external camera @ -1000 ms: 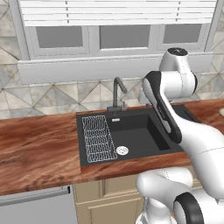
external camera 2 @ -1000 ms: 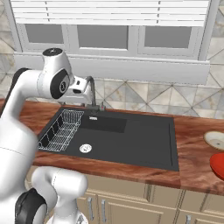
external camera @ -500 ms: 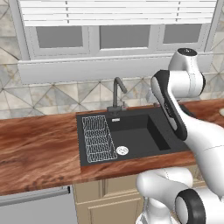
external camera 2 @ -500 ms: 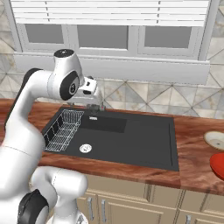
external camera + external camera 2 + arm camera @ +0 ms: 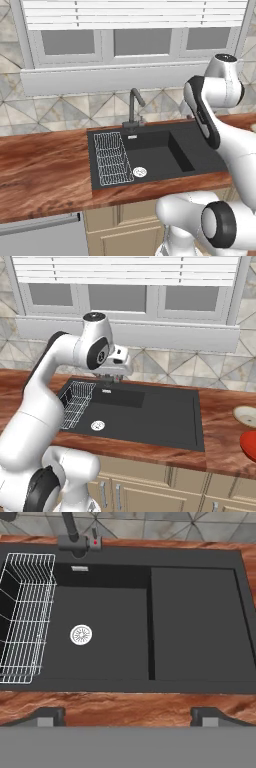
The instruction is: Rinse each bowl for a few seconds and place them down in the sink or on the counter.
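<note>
So here we've got the gripper [image 5: 127, 716] hanging up high over the sink [image 5: 195, 627], jaws spread wide and nothing between them. In the hand view we can see both dark finger tips [image 5: 50, 716] poking up at the bottom, well apart, with the front strip of the counter [image 5: 125, 704] running between them and the basin.

The sink itself is a black recessed basin with a raised flat shelf on one side and the deeper part on the other. A white wire rack [image 5: 25, 617] sits in the deep part against the far side wall, and the round silver drain [image 5: 81, 634] is just beside it on the basin floor. The dark faucet [image 5: 134, 106] stands at the back edge, its spout pointing over the basin.

The two bowls are off on the counter to the right of the sink in the right base view: the cream bowl [image 5: 247, 416] sits further back, the red bowl [image 5: 249, 445] nearer the front edge, both cut off by the frame. They're near each other, but we can't tell if they touch. Both are well apart from the gripper.
</note>
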Controlling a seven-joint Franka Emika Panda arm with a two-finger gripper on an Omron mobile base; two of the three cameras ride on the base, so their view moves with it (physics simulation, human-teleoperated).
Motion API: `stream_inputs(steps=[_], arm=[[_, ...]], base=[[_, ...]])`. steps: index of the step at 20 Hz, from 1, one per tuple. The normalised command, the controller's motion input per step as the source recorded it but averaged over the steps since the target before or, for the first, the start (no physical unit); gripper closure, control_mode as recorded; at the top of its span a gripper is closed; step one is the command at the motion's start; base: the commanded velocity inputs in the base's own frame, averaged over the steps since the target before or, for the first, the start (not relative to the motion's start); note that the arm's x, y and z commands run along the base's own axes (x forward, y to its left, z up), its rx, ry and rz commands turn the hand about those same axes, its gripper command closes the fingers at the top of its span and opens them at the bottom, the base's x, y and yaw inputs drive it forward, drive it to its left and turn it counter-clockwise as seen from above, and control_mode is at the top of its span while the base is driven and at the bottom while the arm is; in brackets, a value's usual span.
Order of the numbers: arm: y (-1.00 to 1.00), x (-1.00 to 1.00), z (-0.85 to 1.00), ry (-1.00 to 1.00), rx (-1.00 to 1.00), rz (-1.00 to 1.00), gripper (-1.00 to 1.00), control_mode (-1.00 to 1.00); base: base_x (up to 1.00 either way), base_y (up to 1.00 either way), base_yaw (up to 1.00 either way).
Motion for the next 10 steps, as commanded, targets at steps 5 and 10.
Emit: stream_inputs(steps=[5,10], arm=[[-0.19,0.17,-0.11,0.00,0.05,0.02,-1.00,-1.00],[-0.03,0.17,-0.31,-0.08,0.16,0.10,-1.00,-1.00]], base=[[0.00,0.00,0.00],[0.00,0.00,0.00]])
